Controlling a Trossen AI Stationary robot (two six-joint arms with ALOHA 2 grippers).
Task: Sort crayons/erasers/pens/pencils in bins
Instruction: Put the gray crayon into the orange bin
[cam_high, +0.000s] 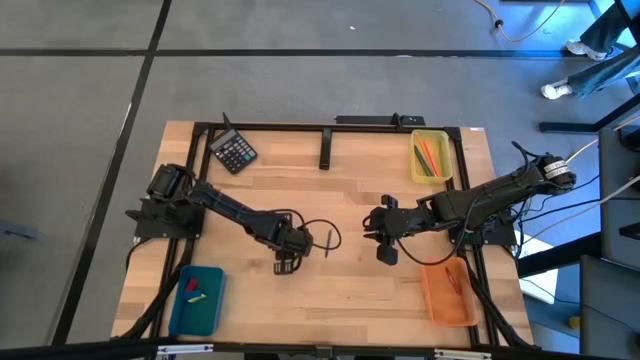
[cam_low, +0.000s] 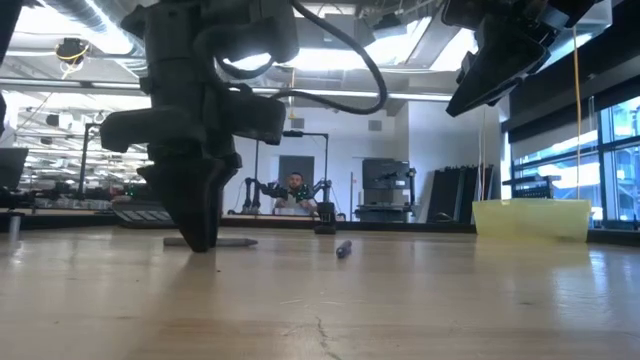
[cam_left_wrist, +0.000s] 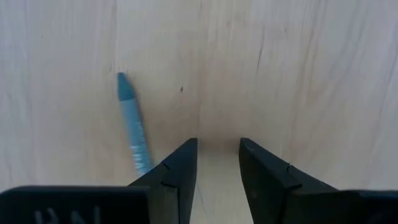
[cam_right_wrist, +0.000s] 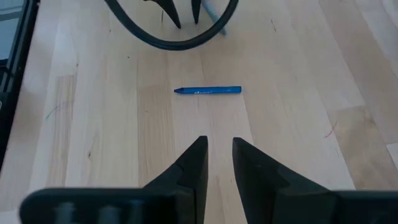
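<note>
Blue crayon is lying on bare wood at table centre, left gripper lowering beside it, fingers apart and empty, lining up a pick, while right gripper, parted and empty, is waiting at 3 o'clock.

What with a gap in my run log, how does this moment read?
left end effector: open, at table, beside pale blue stick | right end effector: open, dark blue stick ahead | nothing held

Pale wood bench, smooth, matt, grain visible. Translucent glossy plastic yellow bin. Matt black plastic gripper fingers. Waxy blue crayon.
</note>
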